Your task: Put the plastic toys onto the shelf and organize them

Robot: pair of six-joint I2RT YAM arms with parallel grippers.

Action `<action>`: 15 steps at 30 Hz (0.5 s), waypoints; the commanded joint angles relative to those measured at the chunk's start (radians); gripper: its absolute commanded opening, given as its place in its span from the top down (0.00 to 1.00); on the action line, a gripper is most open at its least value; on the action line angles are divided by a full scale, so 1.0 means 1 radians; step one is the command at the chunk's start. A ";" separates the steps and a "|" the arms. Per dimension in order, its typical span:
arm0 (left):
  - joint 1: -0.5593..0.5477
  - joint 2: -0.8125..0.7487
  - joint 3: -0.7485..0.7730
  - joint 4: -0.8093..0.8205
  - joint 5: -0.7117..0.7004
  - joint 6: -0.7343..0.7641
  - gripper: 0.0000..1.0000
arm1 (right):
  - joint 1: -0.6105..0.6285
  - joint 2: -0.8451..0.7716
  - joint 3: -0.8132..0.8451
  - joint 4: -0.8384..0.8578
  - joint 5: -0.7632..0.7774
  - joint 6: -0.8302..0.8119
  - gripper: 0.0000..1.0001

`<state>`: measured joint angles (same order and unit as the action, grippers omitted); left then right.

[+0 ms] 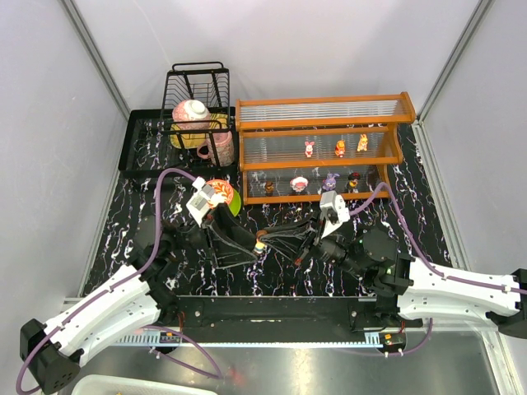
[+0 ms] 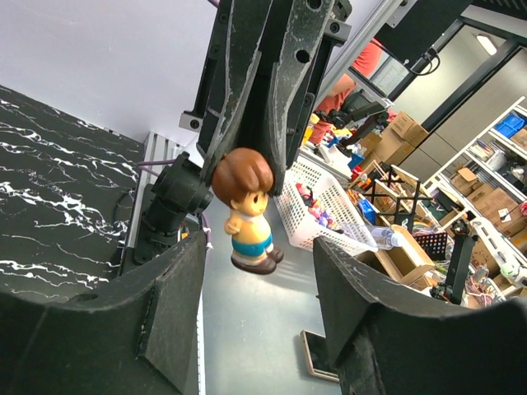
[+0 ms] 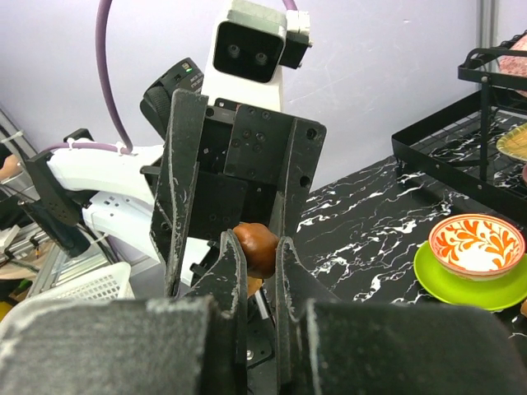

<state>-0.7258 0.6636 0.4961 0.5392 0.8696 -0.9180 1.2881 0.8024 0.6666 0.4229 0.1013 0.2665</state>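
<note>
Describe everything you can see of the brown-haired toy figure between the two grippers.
The brown-haired figure is a small, glossy plastic child with a round brown head, pale yellow top, blue shorts and brown shoes. It hangs in mid-air, with the right gripper shut on its head. The left gripper is open around it, its fingers clear of the toy.

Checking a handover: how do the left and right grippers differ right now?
The right gripper is shut on the brown-haired figurine; the left gripper is open, gripping nothing. The right gripper's fingers sit close together; the left gripper's stand wide apart. Both are black, two-fingered, and face each other.
</note>
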 commanded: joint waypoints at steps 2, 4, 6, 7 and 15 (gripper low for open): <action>-0.001 0.008 0.004 0.102 0.035 -0.022 0.45 | -0.009 0.009 -0.004 0.077 -0.040 -0.010 1.00; -0.001 0.013 0.002 0.119 0.037 -0.030 0.49 | -0.012 0.006 -0.005 0.080 -0.041 -0.009 1.00; -0.001 0.014 0.001 0.127 0.040 -0.035 0.53 | -0.010 0.003 -0.010 0.082 -0.041 -0.009 1.00; -0.001 0.019 0.002 0.133 0.045 -0.038 0.56 | -0.013 0.001 -0.010 0.083 -0.040 -0.007 1.00; -0.001 0.025 0.002 0.136 0.054 -0.036 0.73 | -0.016 0.001 -0.015 0.091 -0.038 -0.009 1.00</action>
<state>-0.7254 0.6903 0.4961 0.5976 0.8871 -0.9550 1.2823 0.8120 0.6537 0.4606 0.0620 0.2657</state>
